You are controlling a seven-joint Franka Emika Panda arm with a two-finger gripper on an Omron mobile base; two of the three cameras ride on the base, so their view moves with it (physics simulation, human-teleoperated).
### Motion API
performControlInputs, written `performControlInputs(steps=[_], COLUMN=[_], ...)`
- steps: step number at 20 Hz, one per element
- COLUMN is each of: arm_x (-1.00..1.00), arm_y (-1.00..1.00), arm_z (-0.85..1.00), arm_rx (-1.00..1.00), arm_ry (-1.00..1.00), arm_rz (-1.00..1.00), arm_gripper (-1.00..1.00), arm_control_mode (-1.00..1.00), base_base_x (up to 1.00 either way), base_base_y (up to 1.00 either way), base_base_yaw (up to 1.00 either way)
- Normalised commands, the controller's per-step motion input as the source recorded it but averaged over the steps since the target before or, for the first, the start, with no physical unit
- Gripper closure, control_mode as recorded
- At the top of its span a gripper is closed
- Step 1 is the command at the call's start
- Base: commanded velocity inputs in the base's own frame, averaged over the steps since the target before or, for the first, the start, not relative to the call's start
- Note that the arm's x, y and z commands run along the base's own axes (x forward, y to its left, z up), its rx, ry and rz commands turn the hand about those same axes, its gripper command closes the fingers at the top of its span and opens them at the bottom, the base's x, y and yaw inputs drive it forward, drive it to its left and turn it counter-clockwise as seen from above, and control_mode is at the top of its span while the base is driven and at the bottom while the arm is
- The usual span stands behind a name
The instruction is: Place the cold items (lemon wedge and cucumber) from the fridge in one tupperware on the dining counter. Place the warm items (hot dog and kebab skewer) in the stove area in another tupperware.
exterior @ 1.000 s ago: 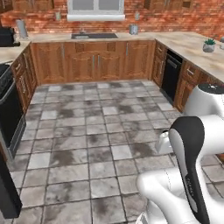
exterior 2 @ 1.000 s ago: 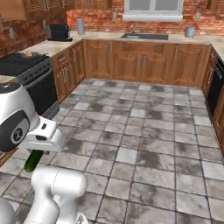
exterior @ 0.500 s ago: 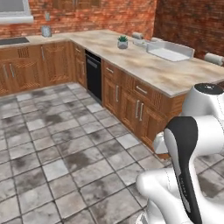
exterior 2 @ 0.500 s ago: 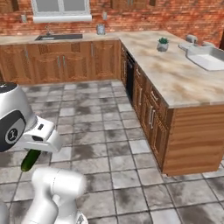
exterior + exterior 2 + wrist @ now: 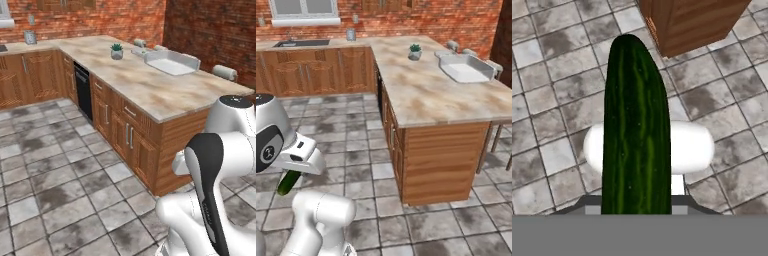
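Observation:
A long dark green cucumber (image 5: 636, 135) runs up the middle of the hand view, held lengthwise over the tiled floor. From the right base view the cucumber (image 5: 289, 182) hangs below my hand at the left, with my gripper (image 5: 295, 169) shut on it; the fingers are hidden behind it. A white tupperware (image 5: 466, 68) lies on the dining counter (image 5: 426, 95), far to the right of the gripper, and appears as the tupperware (image 5: 170, 62) in the left base view. The lemon wedge, hot dog and kebab skewer are out of view.
A small potted plant (image 5: 415, 51) stands on the counter beyond the tupperware, and bar stools stand at its far right edge. The wooden end of the counter (image 5: 687, 20) lies ahead. Open tiled floor (image 5: 55, 175) spreads to the left.
The whole picture has shifted: the base has turned from the sink wall toward the dining counter, which is now close. The cucumber stays in the gripper.

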Motion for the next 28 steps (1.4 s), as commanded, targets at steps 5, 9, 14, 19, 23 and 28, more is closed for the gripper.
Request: performControlInputs(steps=[5,9,14,19,23,28], arm_x=[0.00,0.00,0.00,0.00,0.00,0.00], arm_y=[0.00,0.00,0.00,0.00,0.00,0.00], arm_z=[0.00,0.00,0.00,0.00,0.00,0.00], arm_rx=[0.00,0.00,0.00,0.00,0.00,0.00], arm_ry=[0.00,0.00,0.00,0.00,0.00,0.00], arm_rz=[0.00,0.00,0.00,0.00,0.00,0.00], arm_gripper=[1.00,1.00,1.00,1.00,1.00,1.00], arm_control_mode=[1.00,1.00,1.00,1.00,1.00,1.00], base_base_x=[0.55,0.24,0.48,0.48,0.42,0.48], base_base_y=[-1.00,-1.00,-1.00,-1.00,-1.00,-1.00], base_base_yaw=[0.11,0.08,0.00,0.00,0.01,0.01])
